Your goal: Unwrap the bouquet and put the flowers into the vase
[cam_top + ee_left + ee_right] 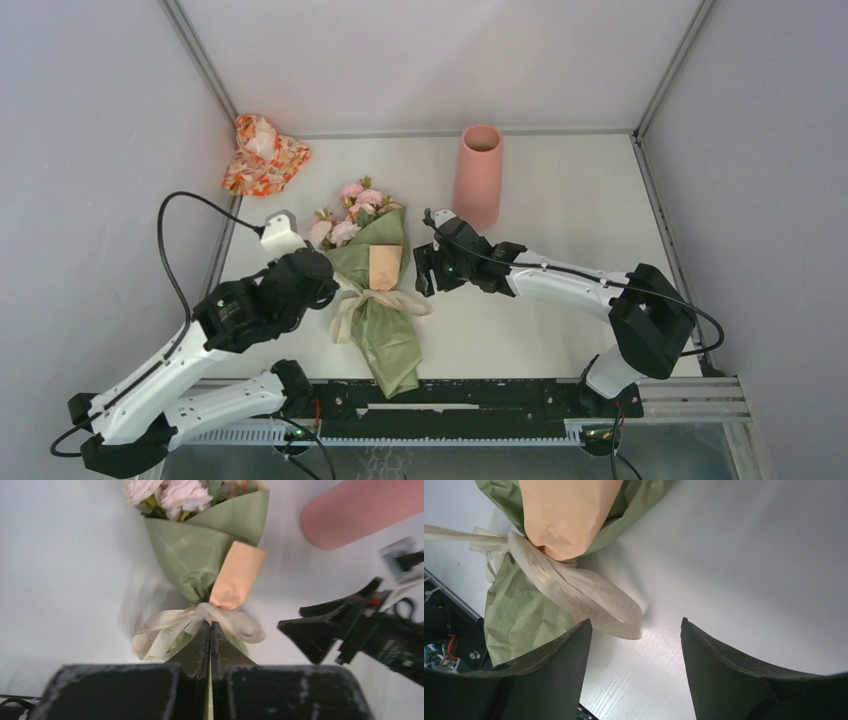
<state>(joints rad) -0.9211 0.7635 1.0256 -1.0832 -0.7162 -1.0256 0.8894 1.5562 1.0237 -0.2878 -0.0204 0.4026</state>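
The bouquet: left gripper closed, tips well above its ribbon knot; right gripper spread wide, empty, beside the loop.

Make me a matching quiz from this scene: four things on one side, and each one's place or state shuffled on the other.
Column one:
1. vase
2. bouquet
3. left pincer
4. right pincer

Column two:
A. open, beside the ribbon loop
B. standing upright towards the far side of the table
C. shut
D. lying flat, tied up

Pairs: 1-B, 2-D, 3-C, 4-A
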